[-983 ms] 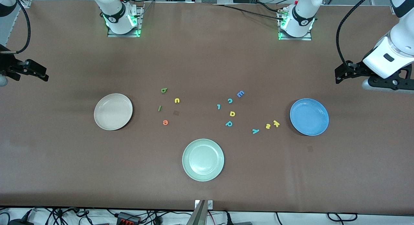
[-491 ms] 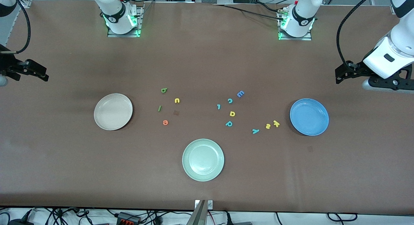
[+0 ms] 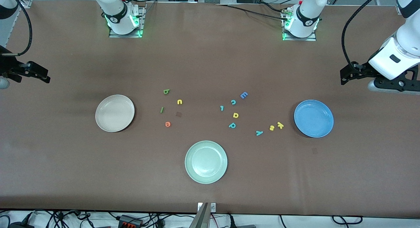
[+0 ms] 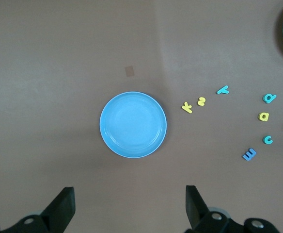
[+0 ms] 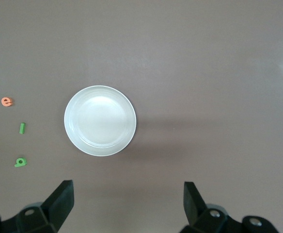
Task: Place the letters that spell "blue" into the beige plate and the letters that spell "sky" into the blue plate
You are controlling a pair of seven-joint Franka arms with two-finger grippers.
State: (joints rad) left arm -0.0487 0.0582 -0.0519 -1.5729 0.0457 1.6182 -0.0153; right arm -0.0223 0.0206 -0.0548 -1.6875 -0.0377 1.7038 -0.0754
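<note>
Both arms are waiting high at the table's ends, nothing picked up yet.

The left gripper is hanging with fingers spread wide at the frame's right edge, the right gripper likewise at the left edge, both empty. The beige plate is sitting at center left beside b, l, u, e; the blue plate at center right beside k, s, y.
</note>
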